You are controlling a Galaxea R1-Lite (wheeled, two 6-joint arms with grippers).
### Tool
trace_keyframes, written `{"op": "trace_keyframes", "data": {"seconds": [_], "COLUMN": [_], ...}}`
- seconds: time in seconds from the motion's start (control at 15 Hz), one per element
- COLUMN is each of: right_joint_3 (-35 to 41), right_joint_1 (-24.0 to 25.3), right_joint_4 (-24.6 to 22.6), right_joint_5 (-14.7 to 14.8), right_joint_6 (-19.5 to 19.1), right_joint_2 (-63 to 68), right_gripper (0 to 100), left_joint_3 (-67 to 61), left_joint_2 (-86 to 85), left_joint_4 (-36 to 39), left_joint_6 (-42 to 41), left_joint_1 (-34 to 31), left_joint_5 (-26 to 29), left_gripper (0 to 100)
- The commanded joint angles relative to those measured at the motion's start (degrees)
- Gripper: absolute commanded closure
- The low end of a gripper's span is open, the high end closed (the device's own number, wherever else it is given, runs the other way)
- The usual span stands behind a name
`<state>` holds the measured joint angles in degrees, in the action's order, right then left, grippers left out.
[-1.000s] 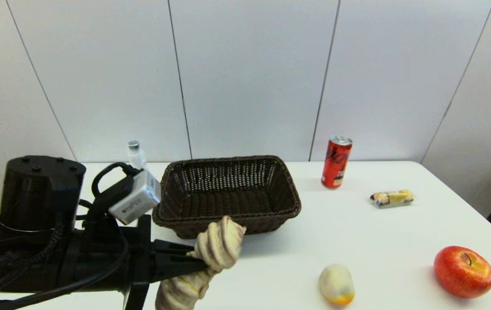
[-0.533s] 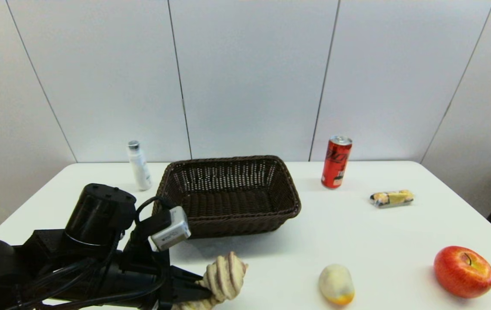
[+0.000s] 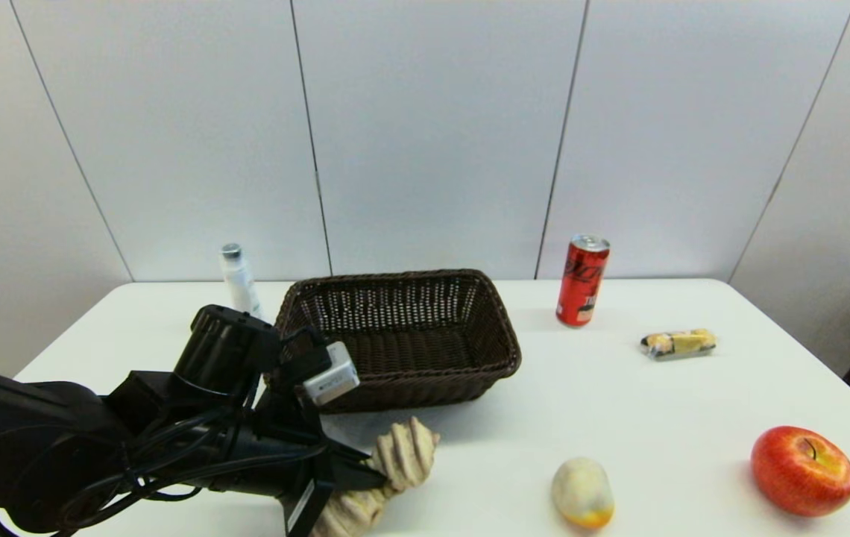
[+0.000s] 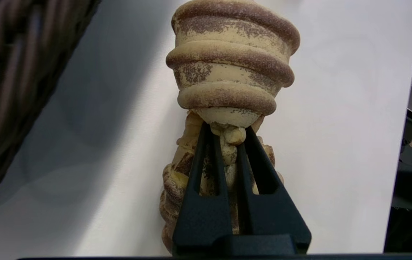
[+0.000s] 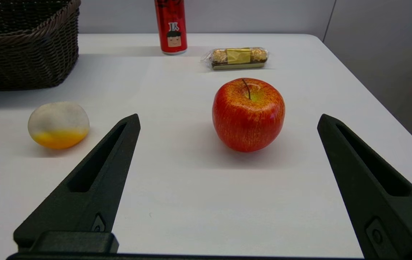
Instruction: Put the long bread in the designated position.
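The long bread (image 3: 399, 466), tan with brownish bands, sits low over the white tabletop (image 3: 485, 440) just in front of the basket, lying roughly front to back. My left gripper (image 3: 379, 481) comes in from the left and is shut on its narrow middle. In the left wrist view the two fingers (image 4: 206, 162) pinch the long bread (image 4: 231, 72) at its waist, with bare table on both sides. I cannot tell whether the loaf touches the table. My right gripper (image 5: 227, 119) shows only in the right wrist view, open and empty near the table's front right.
A dark wicker basket (image 3: 425, 388) stands just behind the bread. A white bottle (image 3: 235, 277) is at its left and a red can (image 3: 582, 281) at its right. A wrapped yellow snack (image 3: 678, 343), a red apple (image 3: 802, 470) and a pale yellow-orange fruit (image 3: 582, 492) lie to the right.
My left arm has dropped lower, carrying the bread down from basket-rim height to just over the table in front of the basket. The grip stays shut.
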<state>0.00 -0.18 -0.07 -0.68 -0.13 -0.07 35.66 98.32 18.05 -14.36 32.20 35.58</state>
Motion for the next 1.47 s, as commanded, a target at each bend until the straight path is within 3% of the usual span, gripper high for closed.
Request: {"op": "trace_keyframes", "data": {"seconds": [0.07, 1.07, 1.47], "right_joint_3": [0.0, 0.0, 0.0], "right_joint_1": [0.0, 0.0, 0.0], "right_joint_4": [0.0, 0.0, 0.0], "right_joint_5": [0.0, 0.0, 0.0], "right_joint_6": [0.0, 0.0, 0.0], "right_joint_2": [0.1, 0.1, 0.1], "right_gripper": [0, 0, 0], "left_joint_3": [1.5, 0.6, 0.4], "left_joint_2": [0.9, -4.8, -13.2], "left_joint_4": [-0.1, -1.2, -20.7], "left_joint_6": [-0.1, -0.4, -0.3], "left_joint_1": [-1.0, -1.5, -9.2], "left_joint_5": [0.3, 0.0, -6.8], "left_gripper": [0, 0, 0]}}
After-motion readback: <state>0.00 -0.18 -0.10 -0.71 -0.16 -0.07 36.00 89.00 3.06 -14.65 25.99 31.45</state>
